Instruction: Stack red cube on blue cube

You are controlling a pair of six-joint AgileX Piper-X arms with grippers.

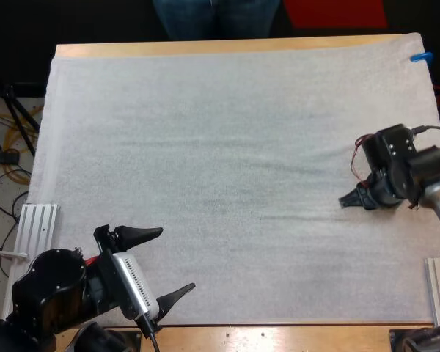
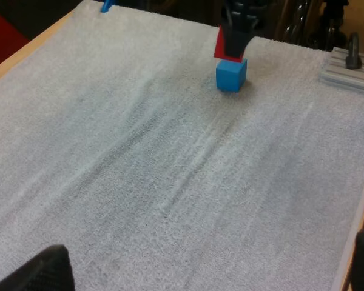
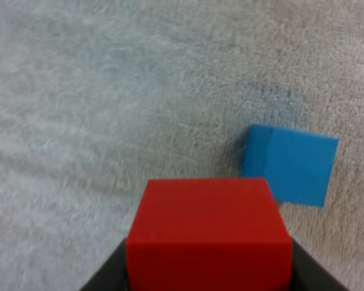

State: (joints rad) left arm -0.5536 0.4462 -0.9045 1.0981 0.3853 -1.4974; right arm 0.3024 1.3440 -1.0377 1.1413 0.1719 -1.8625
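Over the right side of the white mat (image 1: 227, 147), near the tabletop's (image 1: 242, 45) right edge, holds the red cube (image 3: 209, 233) in the right claw (image 1: 350, 200) just by the blue cube (image 3: 291, 173). Judging by this, stands mid-placement: lifted, not yet aligned. From the right wrist, looks down on the red cube short of and to one side of the blue cube, with nearly the whole blue top face uncovered and turned a little against the red edges. From the left wrist, sees red just over the blue cube's upper edge, perhaps touching it; cannot tell at that range.

To do the step well: shift sideways until covering the blue top squarely; twist the wrist to match the edges; lower straight and slowly; let go only with the red underside flat on the blue top. Avoid releasing with overhang or from a height, for fear of tipping red off or nudging blue along the soft mat.

Grips the red cube with the right claw clenched, black fingers (image 3: 109, 280) pressing on two opposite sides, spread to the cube's width and no wider. Holds the left claw (image 1: 169, 260) released, fingers well apart, grasping nothing, at the near left corner of the mat, well apart from both cubes.
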